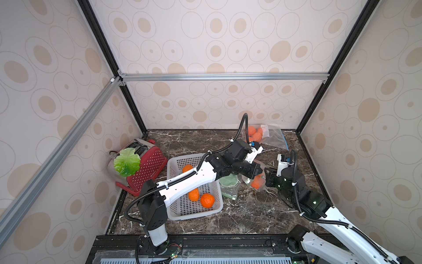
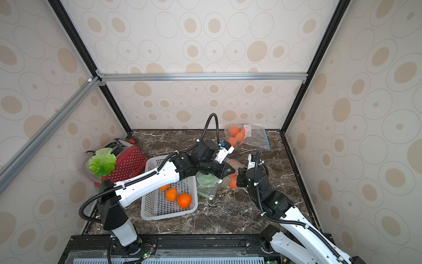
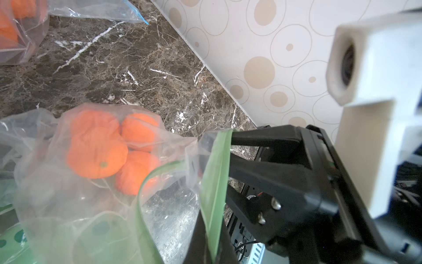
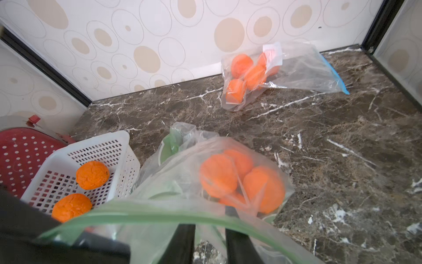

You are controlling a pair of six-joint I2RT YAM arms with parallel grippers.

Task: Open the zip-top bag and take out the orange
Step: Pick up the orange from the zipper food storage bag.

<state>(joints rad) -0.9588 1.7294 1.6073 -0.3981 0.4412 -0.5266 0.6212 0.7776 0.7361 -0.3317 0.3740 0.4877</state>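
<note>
Left gripper [image 2: 231,170] is reaching across the white perforated plastic basket [image 4: 102,141], and its jaws are sitting together on one end of the green zip strip [image 4: 146,214]. That grip is pinning one lip of the clear, crinkled zip-top bag [image 3: 175,146], so the mouth is not sliding away. Right gripper [image 3: 230,148] is facing it from the right with its jaws standing apart and the strip lying across the tips. By my judgement it is lining up on the opposite lip and is not yet clamping. The mouth is already gaping between the two lips.

Rounded, matt, rough-skinned oranges [image 4: 218,174] are lying inside the bag, bunched toward its closed end. The bag is hanging from the left gripper above the dark veined marble-look tabletop [image 4: 342,137], just right of the basket. Its film is thin, glossy and slack and is sagging over the fruit, while the stiffer strip is bowing in an arch.

Second clear bag with a blue strip [image 4: 303,68] is lying at the far right, well apart.
</note>
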